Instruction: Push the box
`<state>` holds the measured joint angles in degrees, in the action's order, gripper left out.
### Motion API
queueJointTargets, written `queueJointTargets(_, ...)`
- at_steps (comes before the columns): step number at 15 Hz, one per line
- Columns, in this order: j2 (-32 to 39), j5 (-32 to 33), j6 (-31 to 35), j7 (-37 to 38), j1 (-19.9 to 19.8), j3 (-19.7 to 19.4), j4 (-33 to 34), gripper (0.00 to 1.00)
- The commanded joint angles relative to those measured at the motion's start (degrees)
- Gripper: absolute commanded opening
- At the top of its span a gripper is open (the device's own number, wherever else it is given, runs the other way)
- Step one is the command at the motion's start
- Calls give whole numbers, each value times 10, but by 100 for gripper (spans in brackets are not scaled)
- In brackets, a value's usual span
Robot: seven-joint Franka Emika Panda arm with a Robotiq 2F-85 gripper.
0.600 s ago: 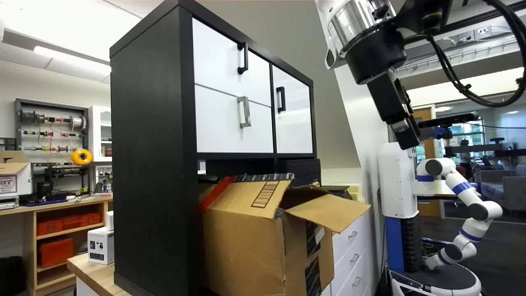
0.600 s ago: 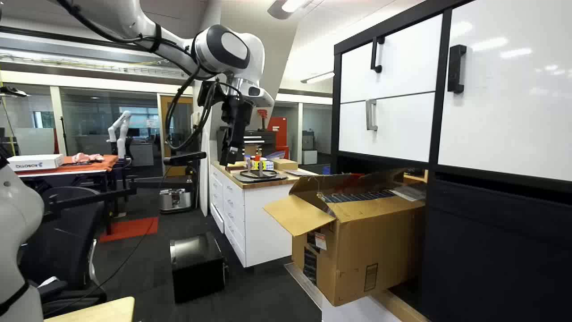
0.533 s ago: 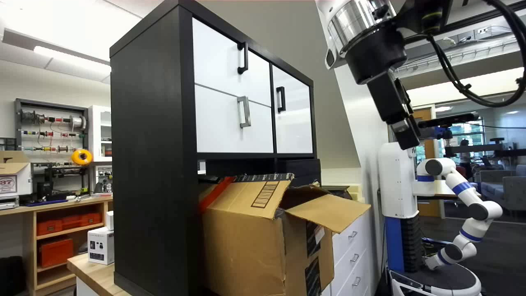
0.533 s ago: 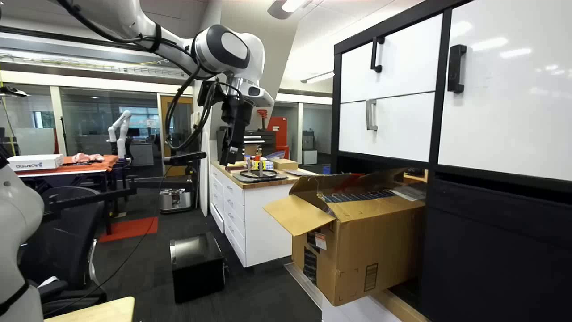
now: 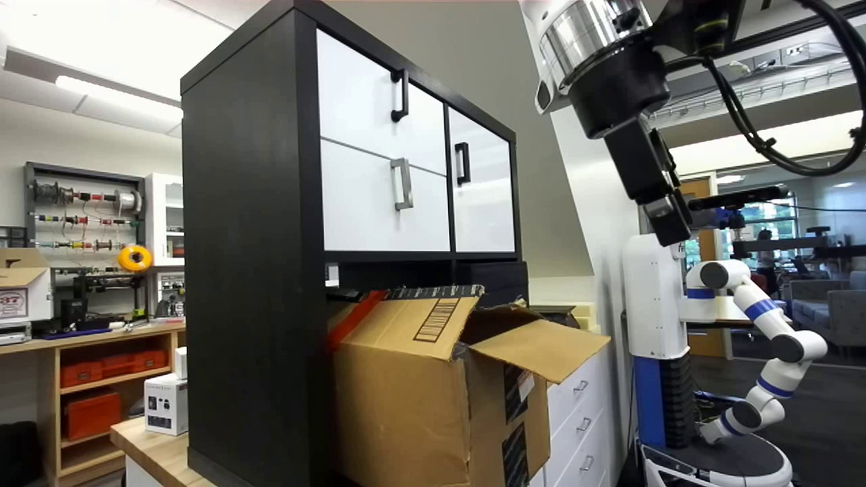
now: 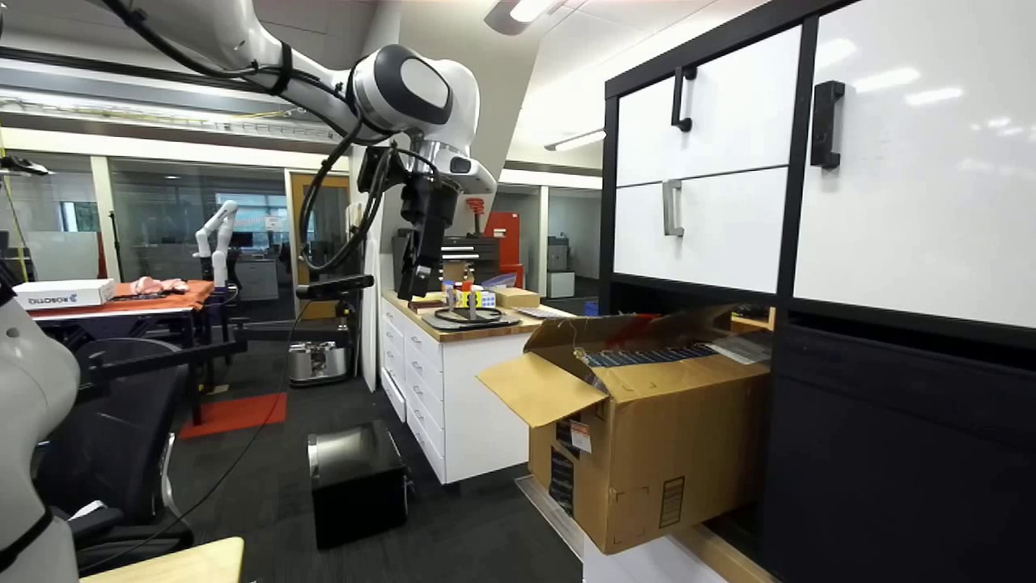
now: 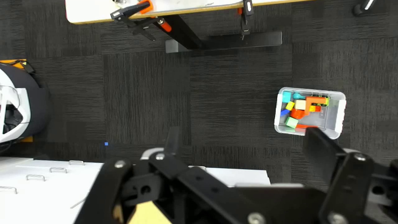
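The box (image 5: 406, 412) is a large tan-brown cardboard carton with loose top flaps and black printed tape. It shows in both exterior views, also here (image 6: 688, 461). It sits partly inside the open bay below the white doors of the black cabinet and sticks out at the front, one flap hanging outward. My gripper (image 5: 670, 223) hangs pointing down in front of the box and higher, clear of it, also in an exterior view (image 6: 417, 285). In the wrist view my gripper (image 7: 243, 132) is open with nothing between its fingers (image 7: 321, 152). The box does not show clearly there.
The black cabinet (image 5: 243, 270) stands around the box, with door handles (image 6: 672, 208) above it. A white drawer unit (image 6: 486, 405) stands behind. A black bin (image 6: 356, 494) is on the floor. The wrist view shows a clear tub (image 7: 340, 115) of toys and a table edge (image 7: 199, 9).
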<state>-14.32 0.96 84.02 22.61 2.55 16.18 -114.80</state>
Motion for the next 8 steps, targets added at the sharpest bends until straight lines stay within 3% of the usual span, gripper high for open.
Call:
queueJointTargets(1, 2, 3, -2, 3, 17, -15, 2, 100)
queueJointTargets(8, -5, 7, 25, 0, 18, -17, -10, 100)
